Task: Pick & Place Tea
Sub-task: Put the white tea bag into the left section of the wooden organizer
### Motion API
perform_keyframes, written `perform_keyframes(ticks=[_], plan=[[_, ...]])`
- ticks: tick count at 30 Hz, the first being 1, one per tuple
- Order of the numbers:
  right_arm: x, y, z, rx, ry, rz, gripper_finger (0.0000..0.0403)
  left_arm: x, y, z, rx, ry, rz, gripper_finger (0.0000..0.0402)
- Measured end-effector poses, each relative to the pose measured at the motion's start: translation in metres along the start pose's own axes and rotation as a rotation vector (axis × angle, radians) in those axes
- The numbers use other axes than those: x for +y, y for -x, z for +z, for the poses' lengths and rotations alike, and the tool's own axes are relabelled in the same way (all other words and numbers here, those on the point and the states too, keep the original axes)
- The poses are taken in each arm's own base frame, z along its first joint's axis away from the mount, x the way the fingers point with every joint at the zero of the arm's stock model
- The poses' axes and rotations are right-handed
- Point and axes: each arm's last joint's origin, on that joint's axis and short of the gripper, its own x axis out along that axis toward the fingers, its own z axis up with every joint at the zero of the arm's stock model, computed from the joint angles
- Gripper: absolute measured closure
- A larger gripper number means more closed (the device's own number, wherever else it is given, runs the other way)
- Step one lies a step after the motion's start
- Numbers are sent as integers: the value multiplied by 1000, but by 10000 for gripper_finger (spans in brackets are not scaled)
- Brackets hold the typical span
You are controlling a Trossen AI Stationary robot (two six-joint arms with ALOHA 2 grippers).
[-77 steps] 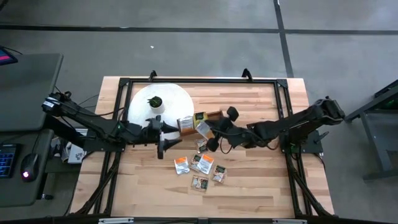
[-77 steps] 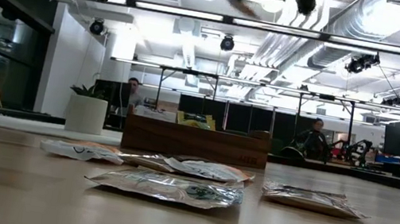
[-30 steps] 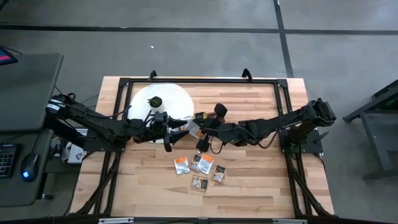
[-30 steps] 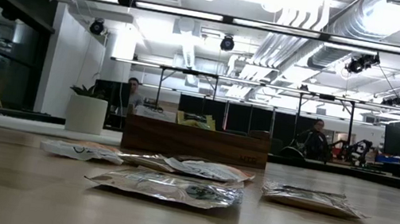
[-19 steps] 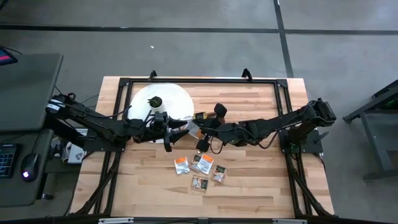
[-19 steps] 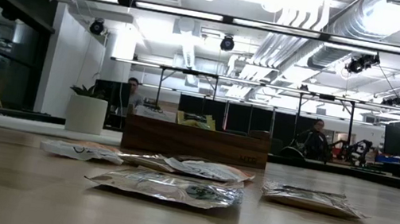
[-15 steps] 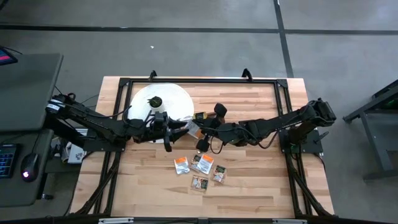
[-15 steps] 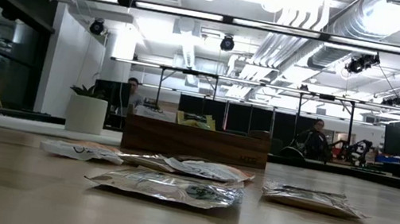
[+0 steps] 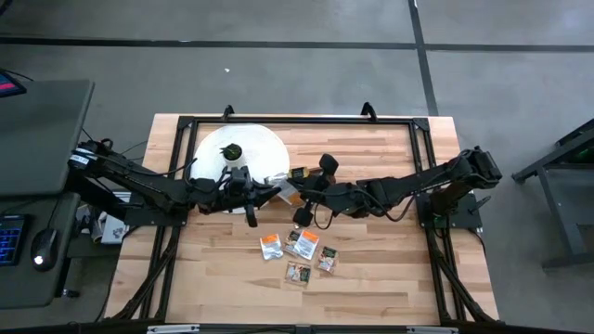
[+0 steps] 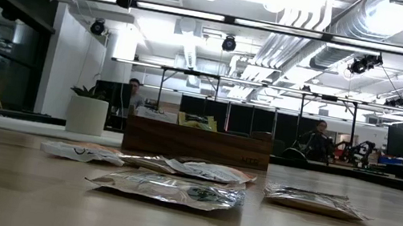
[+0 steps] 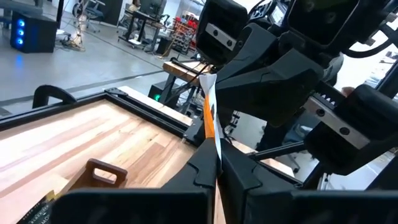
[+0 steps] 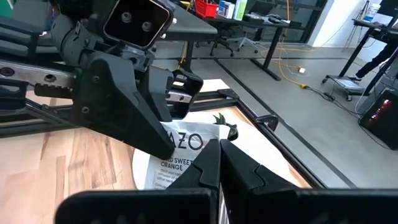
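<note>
— Changed since a second ago?
— Left gripper [image 9: 275, 190], wide then, now pinched on the sachet [image 9: 287, 192]; right gripper [image 9: 295, 193] clamped on its other edge, as before. Held mid-air above the box [image 9: 299, 173], mid-table.
— Seen only from the wrists?
— Sachet edge-on between left fingers [image 11: 205, 165]; printed face on the right wrist view.
— Count?
— Five loose sachets [image 9: 299, 252] near side; one white disc [image 9: 241, 153].
</note>
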Motion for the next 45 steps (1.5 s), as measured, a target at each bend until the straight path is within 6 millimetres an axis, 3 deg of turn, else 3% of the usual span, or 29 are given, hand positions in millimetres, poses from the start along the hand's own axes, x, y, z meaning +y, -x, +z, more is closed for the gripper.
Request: perform_keyframes(ticks=[8,16,21,28,33,45], plan=[[2,0,2,-15,-28,84,378,0,0,-1,4,-11,5,401],[-1,-2,3,-6,-70,127,252,2,0,-5,46,-54,26,401],[-12,12,9,32,-85,89,200,5,2,-9,101,-128,45,401],[-38,49,17,148,-205,101,190,18,6,-19,260,-229,113,401],[-41,72,18,225,-233,178,189,33,3,-20,326,-303,154,401],[-35,84,8,318,-214,191,189,66,-2,-23,469,-401,259,401]])
